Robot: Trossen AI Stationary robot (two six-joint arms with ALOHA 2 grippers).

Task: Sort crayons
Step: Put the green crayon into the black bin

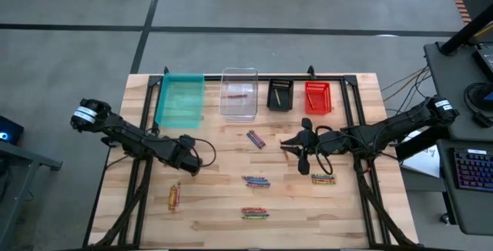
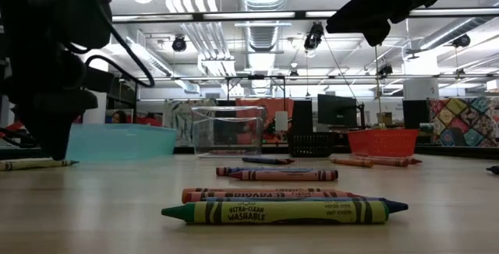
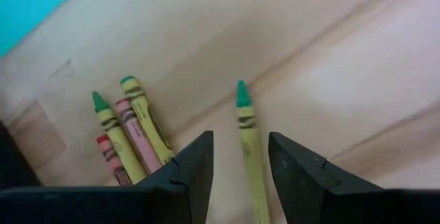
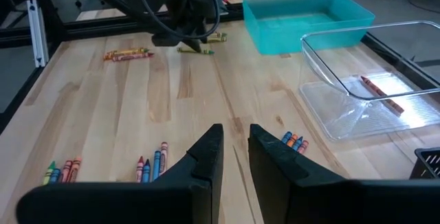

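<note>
left gripper (image 3: 240, 165): fingers apart, around a green-tipped yellow crayon (image 3: 249, 148), grip not clear
right gripper (image 4: 235, 152): narrow gap, holding nothing
clear bin (image 4: 371, 93): one red crayon (image 4: 382, 95) inside

I count four bins along the far edge — teal (image 1: 180, 99), clear (image 1: 239, 94), black (image 1: 280, 95) and red (image 1: 317, 97). Crayons lie in loose clusters on the table (image 1: 223, 205); I can't count every stick from above. One red crayon (image 4: 382, 95) lies in the clear bin. Two arms.
</note>
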